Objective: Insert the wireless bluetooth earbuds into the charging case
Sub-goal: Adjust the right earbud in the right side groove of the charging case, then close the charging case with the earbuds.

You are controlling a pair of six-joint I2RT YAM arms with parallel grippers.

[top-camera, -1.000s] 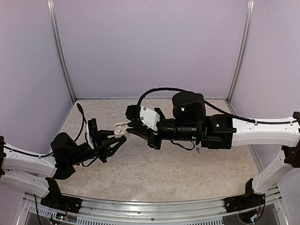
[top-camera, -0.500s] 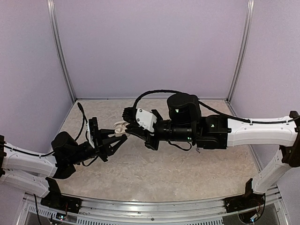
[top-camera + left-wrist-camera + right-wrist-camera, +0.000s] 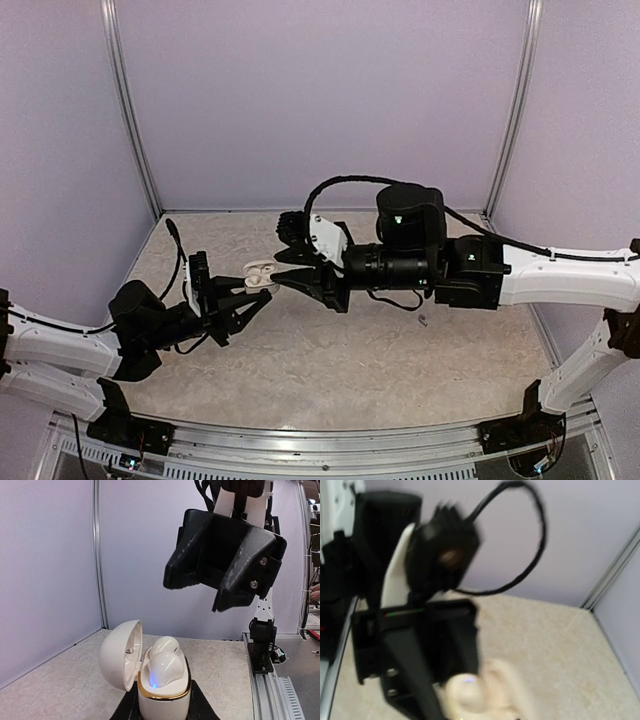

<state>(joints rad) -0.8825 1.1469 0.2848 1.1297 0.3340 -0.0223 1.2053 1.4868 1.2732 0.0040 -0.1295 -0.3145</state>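
Note:
My left gripper [image 3: 252, 293] is shut on the white charging case [image 3: 258, 272] and holds it upright above the table. In the left wrist view the case [image 3: 163, 702] has a gold rim and its lid [image 3: 119, 652] hangs open to the left. Two white earbuds [image 3: 164, 667] sit in its wells, and a blue light glows on the near one. My right gripper [image 3: 297, 272] is open and empty, just right of the case and apart from it. It hangs above the case in the left wrist view [image 3: 225, 562]. The right wrist view is blurred and shows the case [image 3: 470, 695].
The beige table [image 3: 330, 370] is closed in by lilac walls and metal corner posts. A small pale bit [image 3: 424, 321] lies on the table under the right arm. A black cable [image 3: 340, 190] loops over the right wrist. A metal rail [image 3: 330, 440] runs along the near edge.
My right gripper has risen slightly and opened wider beside the case, and is still moving. The left gripper and the case have stayed put.

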